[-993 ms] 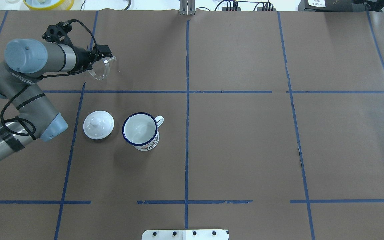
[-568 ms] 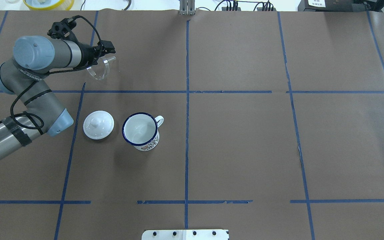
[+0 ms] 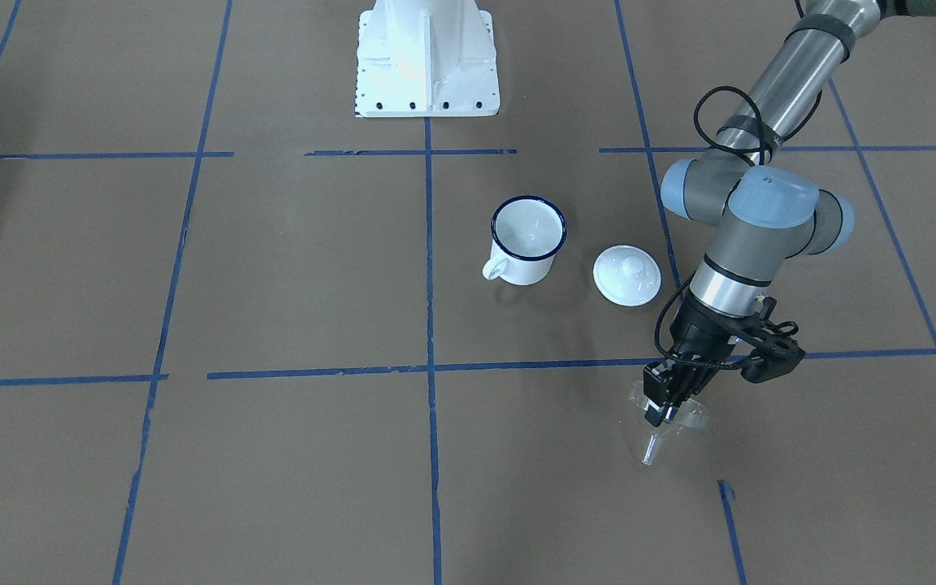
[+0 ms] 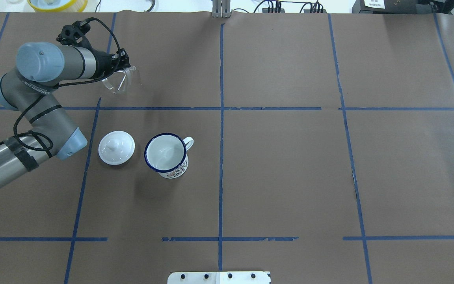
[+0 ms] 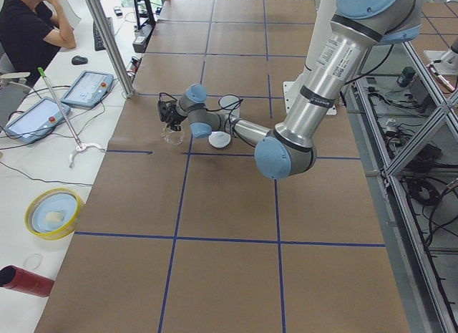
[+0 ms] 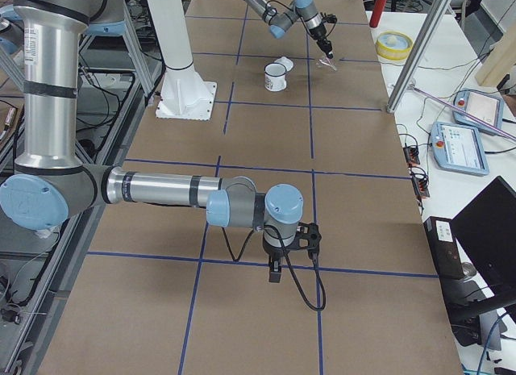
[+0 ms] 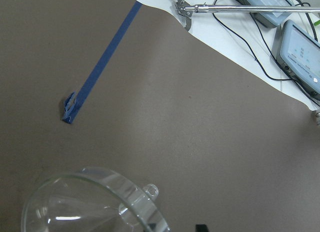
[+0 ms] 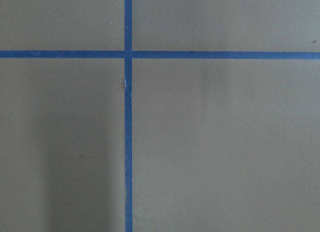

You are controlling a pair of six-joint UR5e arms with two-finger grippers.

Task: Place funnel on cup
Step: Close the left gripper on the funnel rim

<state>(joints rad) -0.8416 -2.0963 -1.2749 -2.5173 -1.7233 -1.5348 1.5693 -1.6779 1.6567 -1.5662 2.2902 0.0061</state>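
The clear funnel [image 4: 116, 83] hangs tilted in my left gripper [image 4: 125, 66], which is shut on its rim at the far left of the table. In the front view the gripper [image 3: 661, 409] pinches the funnel [image 3: 689, 421] just above the paper, spout pointing away from the robot. The left wrist view shows the funnel's cone [image 7: 90, 204] at the bottom left. The white cup [image 4: 166, 154] with a dark blue rim stands upright and empty, nearer the robot, well apart from the funnel. My right gripper [image 6: 274, 270] shows only in the right side view; I cannot tell whether it is open.
A white round lid [image 4: 116, 148] with a knob lies on the paper just left of the cup. The table's far edge with cables and a yellow bowl [image 4: 57, 4] is close behind the funnel. Blue tape lines cross the brown paper.
My left gripper shifted first right, then slightly back toward the far edge, and has now closed on the funnel. The cup and lid have not moved.
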